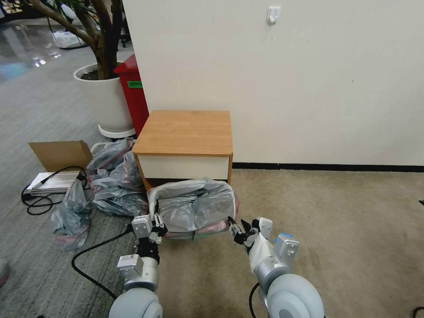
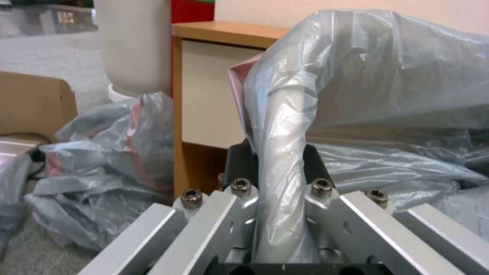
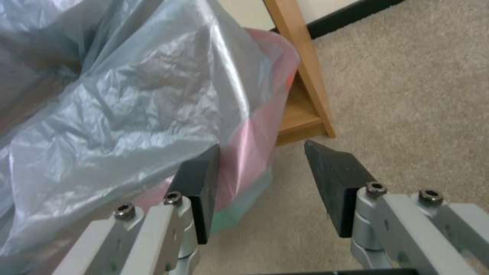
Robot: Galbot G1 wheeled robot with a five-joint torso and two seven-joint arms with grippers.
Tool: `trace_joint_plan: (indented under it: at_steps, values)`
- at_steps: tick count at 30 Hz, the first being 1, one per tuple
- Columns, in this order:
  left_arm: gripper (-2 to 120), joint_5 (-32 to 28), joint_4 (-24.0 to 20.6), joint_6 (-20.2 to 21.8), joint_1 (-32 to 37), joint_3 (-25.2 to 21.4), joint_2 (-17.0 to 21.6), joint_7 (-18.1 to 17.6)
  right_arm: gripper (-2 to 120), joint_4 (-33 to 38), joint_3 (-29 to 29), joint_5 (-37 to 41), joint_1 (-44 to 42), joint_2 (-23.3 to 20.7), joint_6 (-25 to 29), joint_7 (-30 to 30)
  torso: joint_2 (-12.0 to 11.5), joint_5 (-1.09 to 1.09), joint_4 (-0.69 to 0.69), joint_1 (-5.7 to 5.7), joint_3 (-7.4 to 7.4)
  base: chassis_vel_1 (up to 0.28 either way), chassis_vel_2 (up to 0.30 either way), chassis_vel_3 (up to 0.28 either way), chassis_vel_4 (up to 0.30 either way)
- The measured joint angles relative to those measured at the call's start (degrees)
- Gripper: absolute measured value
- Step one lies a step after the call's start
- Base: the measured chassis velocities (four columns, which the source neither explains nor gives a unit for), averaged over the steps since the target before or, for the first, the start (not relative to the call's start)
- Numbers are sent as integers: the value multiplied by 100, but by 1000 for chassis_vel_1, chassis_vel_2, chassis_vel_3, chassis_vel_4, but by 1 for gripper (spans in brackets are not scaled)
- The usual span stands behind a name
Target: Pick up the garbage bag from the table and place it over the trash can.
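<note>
While the bag (image 1: pixel 192 205) sits draped over the bin on the carpet (image 1: pixel 331 212) just in front of the table (image 1: pixel 185 132), my left gripper (image 1: pixel 157 225) is clamped on a bunched fold at the bag's left edge. My right gripper (image 1: pixel 236 232) hangs spread apart at the bag's right side, one finger (image 3: pixel 201 187) against the plastic. More bags (image 1: pixel 110 181) lie heaped to the left.
</note>
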Motion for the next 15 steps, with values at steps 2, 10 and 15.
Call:
trace_joint_plan:
  at_steps: [2,10,15]
  values:
    - [5,26,20,-12,-5,-1,-12,0,41,0,-3,1,-4,1,-4,-2,0,0,0,0,0,0,0,0,0]
    - [5,47,69,-16,-42,-1,-32,-11,16,17,-45,-19,-13,13,-10,-22,-1,0,0,0,0,0,0,0,0]
    - [5,73,107,-15,-66,3,-38,-18,0,18,-74,-126,-12,19,-4,-46,-1,0,0,0,0,0,0,0,0]
